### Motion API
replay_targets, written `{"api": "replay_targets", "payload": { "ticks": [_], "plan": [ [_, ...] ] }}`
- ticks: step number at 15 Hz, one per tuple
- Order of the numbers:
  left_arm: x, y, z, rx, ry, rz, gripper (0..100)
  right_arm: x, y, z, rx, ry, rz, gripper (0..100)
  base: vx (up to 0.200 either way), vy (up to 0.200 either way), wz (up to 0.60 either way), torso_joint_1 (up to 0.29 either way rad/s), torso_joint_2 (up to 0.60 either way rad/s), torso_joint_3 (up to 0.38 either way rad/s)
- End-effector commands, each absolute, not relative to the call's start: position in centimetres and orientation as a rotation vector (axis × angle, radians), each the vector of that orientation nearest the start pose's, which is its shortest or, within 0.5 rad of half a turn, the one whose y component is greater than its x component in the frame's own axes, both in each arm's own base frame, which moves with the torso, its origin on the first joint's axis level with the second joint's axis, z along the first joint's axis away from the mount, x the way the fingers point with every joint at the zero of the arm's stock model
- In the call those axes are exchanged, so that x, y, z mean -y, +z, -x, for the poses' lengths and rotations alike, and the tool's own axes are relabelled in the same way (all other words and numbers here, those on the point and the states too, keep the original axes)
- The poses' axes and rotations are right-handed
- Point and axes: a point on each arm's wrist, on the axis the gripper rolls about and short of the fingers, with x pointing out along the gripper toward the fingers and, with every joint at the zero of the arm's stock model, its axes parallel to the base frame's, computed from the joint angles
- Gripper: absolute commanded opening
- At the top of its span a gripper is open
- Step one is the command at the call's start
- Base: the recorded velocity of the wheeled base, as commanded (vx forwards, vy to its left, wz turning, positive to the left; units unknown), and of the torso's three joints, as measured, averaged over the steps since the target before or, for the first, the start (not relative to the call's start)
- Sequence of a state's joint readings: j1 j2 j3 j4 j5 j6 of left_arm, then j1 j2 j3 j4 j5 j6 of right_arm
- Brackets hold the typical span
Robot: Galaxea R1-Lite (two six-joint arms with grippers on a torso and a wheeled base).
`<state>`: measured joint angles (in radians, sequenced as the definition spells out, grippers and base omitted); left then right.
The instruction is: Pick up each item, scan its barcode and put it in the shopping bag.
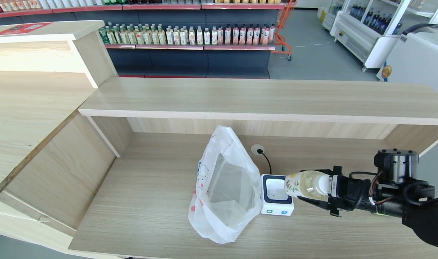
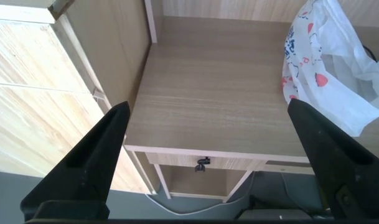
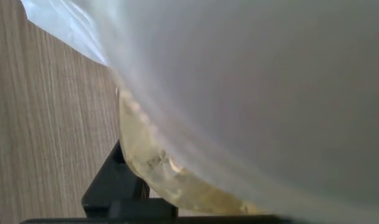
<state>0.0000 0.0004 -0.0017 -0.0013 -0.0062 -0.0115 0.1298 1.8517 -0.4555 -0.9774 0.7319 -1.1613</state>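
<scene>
Left gripper (image 2: 208,107): jaws spread wide, nothing between them. It hangs above the counter's (image 2: 214,106) near edge, well apart from the bag.
Counter: pale wood grain, with a raised ledge along the far side.
Shopping bag (image 1: 226,187): thin white plastic with small red and blue prints. It stands mid-counter with its mouth open towards the robot, and its right side touches the scanner.
Scanner (image 1: 276,196): small white box with a dark-framed window facing up. A black cable (image 1: 266,160) runs back to a round port in the counter.
Bottle (image 1: 305,184): clear with yellowish drink and a flower label. It is held level off the counter, base end over the scanner's right edge.
Right gripper (image 1: 314,187): jaws clenched on the bottle's cap end, arm coming in from the right.
</scene>
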Motion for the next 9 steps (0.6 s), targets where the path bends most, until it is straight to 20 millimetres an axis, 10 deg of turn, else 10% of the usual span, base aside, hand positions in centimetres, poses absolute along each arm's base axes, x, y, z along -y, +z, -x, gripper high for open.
{"api": "replay_targets", "payload": {
  "ticks": [1,9],
  "plan": [
    [0.0,7.6,2.3,0.003,-0.006,0.012,100,-5.6,8.0,-28.7,0.136,1.007,0.960,0,0.000,0.000,0.00,0.000,0.00,0.000],
    [0.0,7.6,2.3,0.003,-0.006,0.012,100,-5.3,7.6,-31.2,0.270,1.069,0.994,0,0.000,0.000,0.00,0.000,0.00,0.000]
  ]
}}
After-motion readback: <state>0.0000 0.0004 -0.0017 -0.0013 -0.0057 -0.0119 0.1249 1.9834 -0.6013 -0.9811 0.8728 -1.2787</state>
